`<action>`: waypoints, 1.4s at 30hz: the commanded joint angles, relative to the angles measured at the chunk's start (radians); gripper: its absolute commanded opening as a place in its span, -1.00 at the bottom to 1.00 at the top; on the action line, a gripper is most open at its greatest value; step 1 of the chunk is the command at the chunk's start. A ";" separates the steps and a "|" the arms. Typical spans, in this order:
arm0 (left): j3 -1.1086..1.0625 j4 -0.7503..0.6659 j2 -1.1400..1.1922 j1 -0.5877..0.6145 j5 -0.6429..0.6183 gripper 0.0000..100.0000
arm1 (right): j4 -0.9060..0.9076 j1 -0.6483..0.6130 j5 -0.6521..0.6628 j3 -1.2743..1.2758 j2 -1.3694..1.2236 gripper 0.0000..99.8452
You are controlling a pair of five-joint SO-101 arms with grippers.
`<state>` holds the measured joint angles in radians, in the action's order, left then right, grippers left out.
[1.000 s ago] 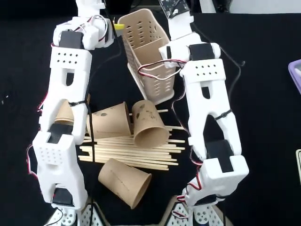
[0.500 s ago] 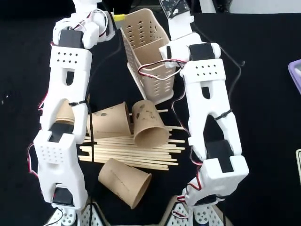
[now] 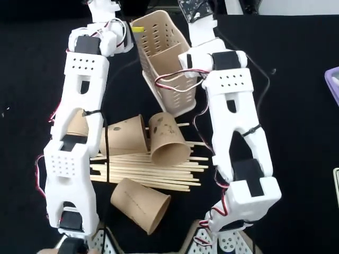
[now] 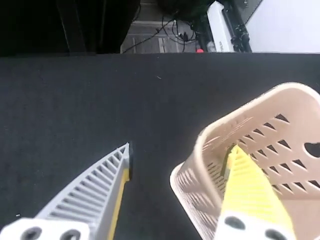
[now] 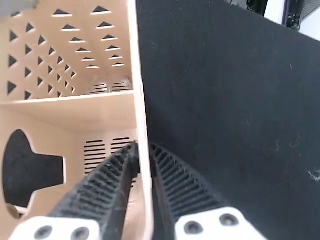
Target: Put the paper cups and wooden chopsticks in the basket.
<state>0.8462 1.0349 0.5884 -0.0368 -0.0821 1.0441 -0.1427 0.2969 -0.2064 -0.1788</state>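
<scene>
The beige basket (image 3: 164,58) leans at the back of the black table. My right gripper (image 5: 142,146) is shut on the basket's (image 5: 70,115) side wall, one finger inside and one outside. My left gripper (image 4: 180,149) is open astride the basket's (image 4: 260,125) opposite corner, the yellow finger (image 4: 245,185) inside and the grey finger (image 4: 100,195) outside. Three paper cups (image 3: 125,136) (image 3: 168,138) (image 3: 140,203) lie on their sides among a pile of wooden chopsticks (image 3: 148,172). Another cup (image 3: 78,124) peeks from under the left arm.
Both white arms stretch from the near edge to the basket, flanking the cups and chopsticks. A purple object (image 3: 333,82) sits at the table's right edge. Cables and equipment (image 4: 200,25) lie beyond the far edge.
The left arm has shifted slightly to the right, its gripper still at the basket's corner. The right arm, cups and chopsticks have stayed put.
</scene>
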 commanded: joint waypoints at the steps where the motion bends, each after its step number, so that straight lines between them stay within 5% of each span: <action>1: 0.021 0.029 0.003 0.004 0.005 -0.46 | -0.049 0.014 0.011 0.031 0.005 -0.98; 5: 0.030 0.069 -0.006 0.004 0.005 -0.97 | -0.089 0.014 0.011 0.048 0.005 -0.98; 9: 0.062 0.150 -0.015 0.005 0.005 -0.95 | -0.103 0.014 0.000 0.042 0.005 -0.98; 17: 0.265 0.476 -0.032 0.061 0.017 -0.94 | -0.186 0.037 -0.276 -0.038 -0.002 -0.98; 22: 0.371 0.623 -0.025 0.076 0.103 -0.94 | -0.189 -0.002 -0.241 -0.036 -0.002 -0.98; 36: 0.311 0.724 0.002 0.159 0.109 -0.94 | -0.072 -0.040 -0.230 -0.036 0.005 -0.96; 42: 0.348 0.724 -0.006 0.145 0.110 -0.88 | 0.041 -0.040 -0.230 -0.137 -0.002 -0.62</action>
<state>1.1577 1.7377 0.5992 0.0598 0.0146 1.0303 -0.1933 0.0637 -0.2509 -0.1910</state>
